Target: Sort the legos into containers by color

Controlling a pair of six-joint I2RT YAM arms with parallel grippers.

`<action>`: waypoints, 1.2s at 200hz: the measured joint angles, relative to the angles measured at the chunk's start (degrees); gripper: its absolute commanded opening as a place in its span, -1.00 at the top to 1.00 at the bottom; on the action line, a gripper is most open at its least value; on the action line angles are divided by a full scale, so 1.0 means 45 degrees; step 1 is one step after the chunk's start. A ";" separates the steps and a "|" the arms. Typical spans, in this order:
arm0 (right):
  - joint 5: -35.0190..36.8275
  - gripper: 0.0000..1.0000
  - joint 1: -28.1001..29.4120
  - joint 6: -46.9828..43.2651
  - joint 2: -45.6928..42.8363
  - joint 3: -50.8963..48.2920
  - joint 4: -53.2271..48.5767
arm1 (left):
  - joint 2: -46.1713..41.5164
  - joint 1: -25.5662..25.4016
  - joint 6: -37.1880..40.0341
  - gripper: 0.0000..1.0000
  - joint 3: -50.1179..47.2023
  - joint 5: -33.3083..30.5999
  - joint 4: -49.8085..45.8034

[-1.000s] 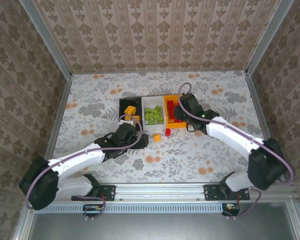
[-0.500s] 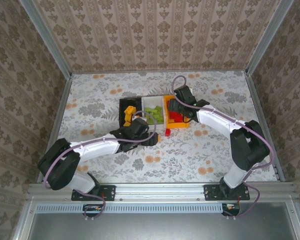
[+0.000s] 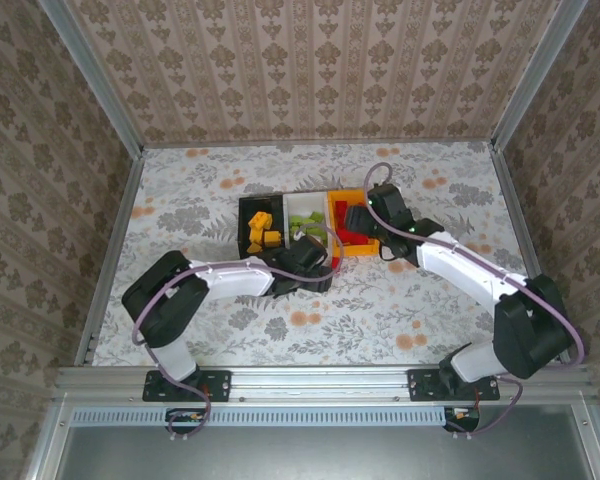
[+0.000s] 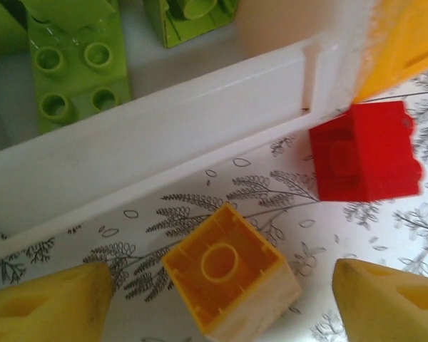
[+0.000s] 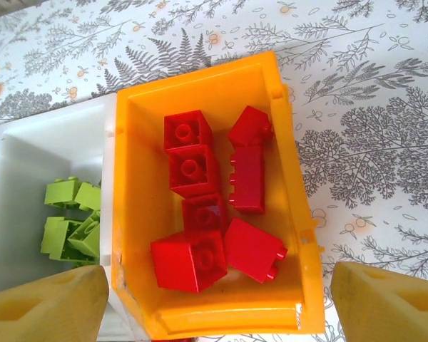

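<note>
A small orange-yellow plastic brick [image 4: 228, 285] lies hollow side up on the leaf-printed table cover [image 4: 264, 182], between the left gripper's [image 4: 221, 303] spread yellow fingertips [image 4: 46, 303] and touching neither. A red plastic brick [image 4: 364, 151] sits to its right. Beyond them is a white plastic bin [image 4: 164, 135] with light green bricks [image 4: 75, 68] in it.

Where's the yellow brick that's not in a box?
Left wrist view: the yellow brick lies between the left gripper's fingers, beside the white bin and a red brick.

walls: damask-patterned wallpaper [image 3: 320, 70] is seen on three sides | table [image 3: 180, 200]: covered in floral, fern-printed cloth | frame: metal posts [image 3: 90, 75] are set at corners
</note>
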 measured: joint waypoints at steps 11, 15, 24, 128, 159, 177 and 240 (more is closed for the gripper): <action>-0.0005 -0.65 0.0000 0.0005 -0.0345 -0.0243 0.0010 | 0.0277 0.0000 0.0063 -0.43 0.0165 -0.0151 0.0000; -0.0010 -0.66 0.0000 0.0005 -0.0466 -0.0306 0.0010 | 0.0364 0.0000 0.0078 -0.39 0.0219 -0.0189 0.0000; -0.0010 -0.66 0.0000 0.0005 -0.0719 -0.0413 0.0019 | 0.0534 0.0000 0.0155 -0.31 0.0291 -0.0277 0.0010; 0.0049 -0.66 0.0000 0.0053 -0.1802 -0.0743 0.0053 | -0.0262 -0.0408 -0.0155 0.36 -0.0471 -0.0515 -0.0107; 0.0049 -0.66 0.0000 0.0204 -0.1957 -0.1064 0.0053 | -0.2302 -0.0631 -0.0398 0.35 -0.1268 -0.0588 -0.0743; 0.0044 -0.66 0.0000 0.0335 -0.2040 -0.1224 0.0063 | -0.3784 -0.0525 -0.0432 0.35 -0.1336 -0.0850 -0.1287; 0.0044 -0.66 0.0000 0.0539 -0.2200 -0.1681 0.0102 | -0.5139 0.2992 0.0219 0.34 -0.0831 -0.1452 -0.2089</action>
